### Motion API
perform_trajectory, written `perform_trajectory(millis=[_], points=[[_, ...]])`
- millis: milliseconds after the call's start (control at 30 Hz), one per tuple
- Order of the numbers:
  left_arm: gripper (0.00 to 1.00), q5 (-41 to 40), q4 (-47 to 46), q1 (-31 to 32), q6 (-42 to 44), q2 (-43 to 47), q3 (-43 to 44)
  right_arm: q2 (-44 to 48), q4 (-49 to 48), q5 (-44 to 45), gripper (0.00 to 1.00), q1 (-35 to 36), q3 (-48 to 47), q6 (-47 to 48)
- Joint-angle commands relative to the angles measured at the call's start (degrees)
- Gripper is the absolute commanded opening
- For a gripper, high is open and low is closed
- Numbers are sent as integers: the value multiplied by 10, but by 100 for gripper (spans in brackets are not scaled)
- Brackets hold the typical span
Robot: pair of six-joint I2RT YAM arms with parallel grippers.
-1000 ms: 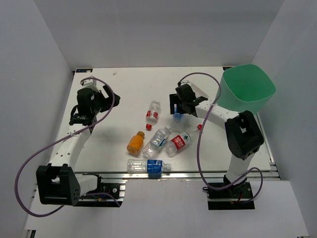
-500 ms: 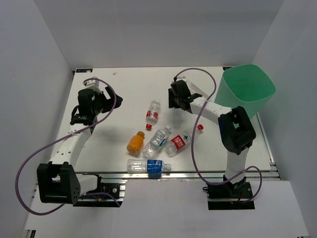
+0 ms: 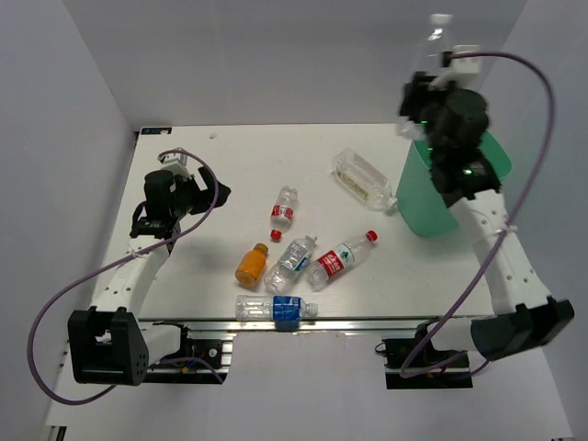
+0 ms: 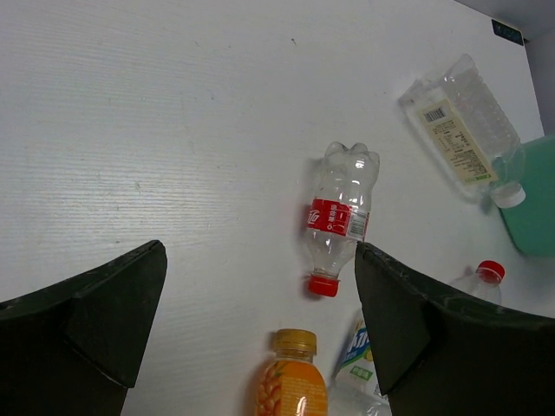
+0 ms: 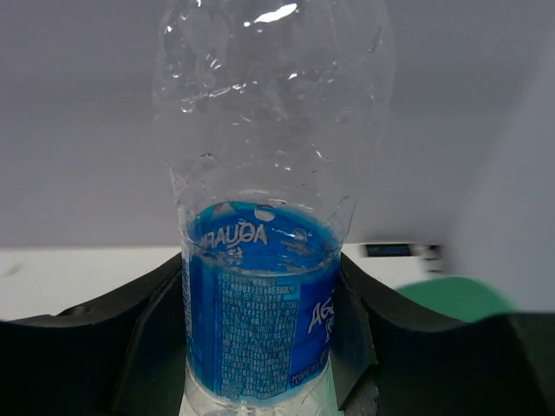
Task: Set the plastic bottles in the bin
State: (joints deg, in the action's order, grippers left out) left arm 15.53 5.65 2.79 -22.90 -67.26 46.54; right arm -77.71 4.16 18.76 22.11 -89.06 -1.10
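Blue-labelled clear bottle [image 5: 260, 286] is now riding high in the right gripper [image 3: 430, 69], jaws pinching narrow on its waist; a second ago that arm was working low over the table [image 3: 239, 165]. It is hanging near the mint-green bin [image 3: 415, 197], so a drop looks close. Six other bottles [image 3: 274, 310] are lying on the table. Left gripper [image 4: 257, 260] is idling wide open, holding nothing.

Blue label [image 5: 260, 303] on the clear bottle [image 5: 270, 130]: "AQUA", seen mirrored through the plastic; smaller print illegible.
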Motion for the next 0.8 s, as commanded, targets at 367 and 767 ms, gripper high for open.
perform_trajectory(millis=[367,767], points=[[98,115,-20,3,65,-14,-15,1,29,-70,89,-307,96,15],[98,53,15,144,119,-194,105,59,51,-244,89,-305,89,-10]])
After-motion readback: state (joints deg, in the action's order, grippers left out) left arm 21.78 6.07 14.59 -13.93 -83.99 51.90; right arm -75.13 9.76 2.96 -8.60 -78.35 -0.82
